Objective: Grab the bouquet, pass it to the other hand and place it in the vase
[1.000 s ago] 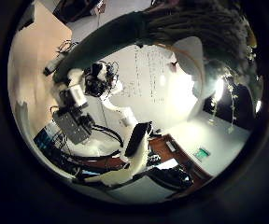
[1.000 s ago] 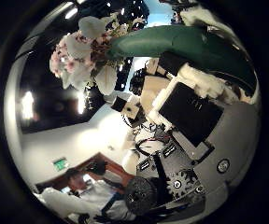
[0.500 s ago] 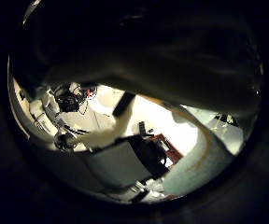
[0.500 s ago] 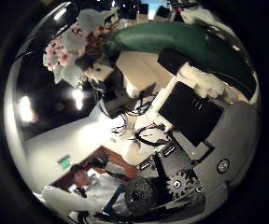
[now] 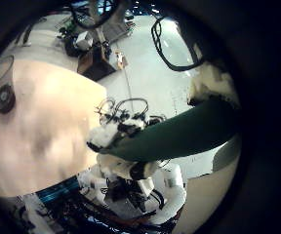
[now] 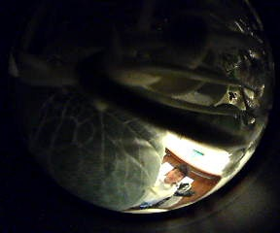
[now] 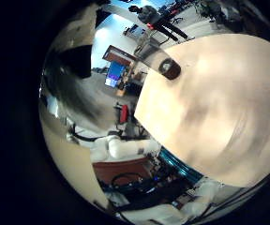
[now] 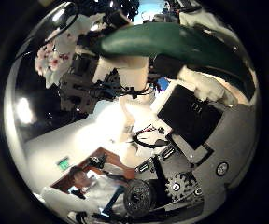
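Observation:
In the right thumb side palm view my right hand (image 8: 192,117) is curled round the wrapped stem of the bouquet (image 8: 158,42). Its flowers (image 8: 52,58) stick out past the hand. My left hand (image 8: 92,86) is close to the stem, just below the flowers. In the left thumb side palm view a broad leaf (image 6: 96,146) and stems of the bouquet fill the picture, very close to the left palm. In the left little finger side palm view the stem (image 5: 175,136) runs to my right hand (image 5: 121,135).
The wooden table (image 7: 219,112) lies below, and a small dark round object (image 7: 168,67), perhaps the vase, stands on it. The table (image 5: 43,136) and the same object (image 5: 2,96) show in the left little finger side palm view.
The left hand has moved in on the bouquet: its thumb side view went from the room to leaf and stems. In the right thumb side view the left hand has come nearer to the flowers.

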`<state>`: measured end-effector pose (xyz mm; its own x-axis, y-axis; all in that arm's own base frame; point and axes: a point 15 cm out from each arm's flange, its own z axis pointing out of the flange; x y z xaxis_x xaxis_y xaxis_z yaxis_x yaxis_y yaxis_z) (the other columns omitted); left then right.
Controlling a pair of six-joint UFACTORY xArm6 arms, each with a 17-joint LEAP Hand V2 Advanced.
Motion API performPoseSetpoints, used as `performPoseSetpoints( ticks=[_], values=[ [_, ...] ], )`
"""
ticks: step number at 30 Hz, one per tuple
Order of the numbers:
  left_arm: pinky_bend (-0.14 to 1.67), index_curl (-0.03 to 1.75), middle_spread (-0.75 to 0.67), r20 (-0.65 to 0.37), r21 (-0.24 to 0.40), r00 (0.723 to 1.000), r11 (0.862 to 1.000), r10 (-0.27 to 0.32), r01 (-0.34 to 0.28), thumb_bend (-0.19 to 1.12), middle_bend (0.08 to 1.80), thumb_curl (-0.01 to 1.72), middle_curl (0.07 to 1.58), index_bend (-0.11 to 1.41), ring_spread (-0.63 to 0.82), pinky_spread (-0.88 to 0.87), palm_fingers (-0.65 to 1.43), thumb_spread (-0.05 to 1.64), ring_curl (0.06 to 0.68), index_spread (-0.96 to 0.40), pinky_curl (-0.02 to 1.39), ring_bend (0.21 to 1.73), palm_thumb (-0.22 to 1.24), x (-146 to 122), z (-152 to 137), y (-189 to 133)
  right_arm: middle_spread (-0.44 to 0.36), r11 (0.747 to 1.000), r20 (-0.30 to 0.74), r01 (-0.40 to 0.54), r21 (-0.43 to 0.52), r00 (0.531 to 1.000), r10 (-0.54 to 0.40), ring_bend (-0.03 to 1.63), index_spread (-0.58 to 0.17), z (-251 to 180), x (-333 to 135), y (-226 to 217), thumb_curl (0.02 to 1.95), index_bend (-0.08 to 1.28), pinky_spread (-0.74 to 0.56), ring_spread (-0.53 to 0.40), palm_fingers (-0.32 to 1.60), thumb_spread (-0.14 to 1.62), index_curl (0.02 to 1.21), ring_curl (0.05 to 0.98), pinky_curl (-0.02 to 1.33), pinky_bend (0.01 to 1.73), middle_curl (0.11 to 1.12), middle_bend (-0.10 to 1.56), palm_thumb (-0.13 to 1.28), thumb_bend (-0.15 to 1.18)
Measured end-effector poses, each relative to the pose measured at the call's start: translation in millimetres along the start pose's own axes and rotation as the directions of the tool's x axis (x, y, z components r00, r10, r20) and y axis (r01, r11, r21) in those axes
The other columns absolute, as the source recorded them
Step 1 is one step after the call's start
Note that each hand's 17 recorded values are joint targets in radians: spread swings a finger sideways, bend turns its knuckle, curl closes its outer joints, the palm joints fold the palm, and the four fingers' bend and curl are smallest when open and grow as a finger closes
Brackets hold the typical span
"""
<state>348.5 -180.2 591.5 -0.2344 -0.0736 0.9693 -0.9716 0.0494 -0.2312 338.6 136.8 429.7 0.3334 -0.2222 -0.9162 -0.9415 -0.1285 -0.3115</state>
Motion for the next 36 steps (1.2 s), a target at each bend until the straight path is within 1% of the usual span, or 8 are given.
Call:
performPoseSetpoints(
  ticks=[5, 8, 12, 14, 17, 21, 25, 36],
  values=[
    [1.63, 0.79, -0.45, 0.081, 0.044, 0.992, 0.994, 0.1, -0.103, 0.14, 1.24, 0.64, 0.85, 0.97, -0.39, -0.43, 1.09, 1.07, 0.548, -0.56, 0.4, 1.51, 0.88, 22, -21, -17, -0.154, 0.997, 0.026, -0.083, 0.001, 0.996, 0.083, 1.33, -0.295, 6, 13, 11, 0.89, 0.64, -0.45, -0.241, 0.57, 0.94, 0.74, 0.596, 0.73, 1.21, 0.6, 1.0, 0.91, -0.03],
    [1.64, 0.83, -0.45, 0.13, 0.08, 0.981, 0.984, 0.146, -0.157, 0.13, 1.26, 0.67, 0.86, 0.97, -0.39, -0.42, 1.08, 1.07, 0.56, -0.57, 0.43, 1.52, 0.89, 36, -37, -30, -0.145, 0.996, 0.023, -0.091, 0.005, 0.996, 0.091, 1.28, -0.323, 3, 10, 9, 0.84, 0.51, -0.41, -0.24, 0.33, 0.95, 0.68, 0.569, 0.71, 1.18, 0.56, 0.87, 0.91, -0.03],
    [1.64, 0.88, -0.45, 0.235, 0.157, 0.953, 0.96, 0.193, -0.233, 0.11, 1.28, 0.7, 0.86, 0.96, -0.38, -0.42, 1.06, 1.08, 0.571, -0.59, 0.46, 1.53, 0.89, 53, -80, -55, -0.098, 0.996, 0.013, -0.087, 0.006, 0.996, 0.087, 1.09, -0.358, 1, 8, 7, 0.78, 0.44, -0.18, -0.169, 0.03, 0.95, 0.59, 0.488, 0.68, 1.07, 0.48, 0.71, 0.89, -0.03],
    [1.64, 0.9, -0.45, 0.273, 0.192, 0.941, 0.948, 0.198, -0.255, 0.1, 1.28, 0.71, 0.86, 0.95, -0.38, -0.41, 1.06, 1.08, 0.575, -0.6, 0.47, 1.53, 0.89, 57, -101, -66, -0.053, 0.997, 0.009, -0.081, 0.003, 0.997, 0.081, 0.92, -0.378, 0, 6, 6, 0.73, 0.38, 0.04, -0.041, -0.12, 0.95, 0.53, 0.417, 0.64, 1.0, 0.43, 0.6, 0.84, -0.05],
    [1.63, 0.93, -0.45, 0.312, 0.243, 0.932, 0.933, 0.183, -0.265, 0.09, 1.28, 0.73, 0.86, 0.94, -0.38, -0.41, 1.06, 1.09, 0.581, -0.61, 0.49, 1.53, 0.89, 54, -134, -82, -0.006, 0.997, -0.001, -0.073, -0.004, 0.997, 0.073, 0.78, -0.387, -1, 4, 2, 0.68, 0.3, 0.22, 0.068, -0.15, 0.95, 0.47, 0.351, 0.56, 0.88, 0.39, 0.5, 0.8, -0.04],
    [1.61, 0.96, -0.44, 0.309, 0.29, 0.939, 0.925, 0.152, -0.245, 0.08, 1.29, 0.76, 0.86, 0.92, -0.38, -0.41, 1.06, 1.09, 0.587, -0.62, 0.51, 1.53, 0.9, 42, -162, -92, 0.042, 0.997, -0.018, -0.082, -0.007, 0.996, 0.082, 0.64, -0.397, -2, 6, 0, 0.62, 0.2, 0.34, 0.144, -0.14, 0.96, 0.42, 0.294, 0.48, 0.73, 0.35, 0.37, 0.75, -0.04],
    [1.6, 1.0, -0.44, 0.283, 0.3, 0.946, 0.922, 0.157, -0.243, 0.07, 1.29, 0.78, 0.86, 0.9, -0.38, -0.41, 1.06, 1.09, 0.59, -0.63, 0.54, 1.53, 0.9, 39, -164, -98, 0.068, 0.995, -0.045, -0.098, 0.023, 0.994, 0.099, 0.56, -0.397, -6, 9, -11, 0.57, 0.15, 0.4, 0.199, -0.09, 0.97, 0.38, 0.265, 0.43, 0.67, 0.32, 0.29, 0.71, -0.04],
    [1.55, 1.07, -0.44, 0.306, 0.328, 0.948, 0.924, 0.09, -0.194, 0.03, 1.28, 0.81, 0.86, 0.85, -0.38, -0.42, 1.06, 1.11, 0.596, -0.66, 0.6, 1.52, 0.91, -12, -189, -119, 0.12, 0.991, -0.066, -0.126, 0.04, 0.99, 0.128, 0.51, -0.39, -2, 18, -18, 0.49, 0.13, 0.49, 0.284, -0.03, 0.99, 0.28, 0.244, 0.37, 0.66, 0.31, 0.19, 0.67, -0.03]
  ],
)
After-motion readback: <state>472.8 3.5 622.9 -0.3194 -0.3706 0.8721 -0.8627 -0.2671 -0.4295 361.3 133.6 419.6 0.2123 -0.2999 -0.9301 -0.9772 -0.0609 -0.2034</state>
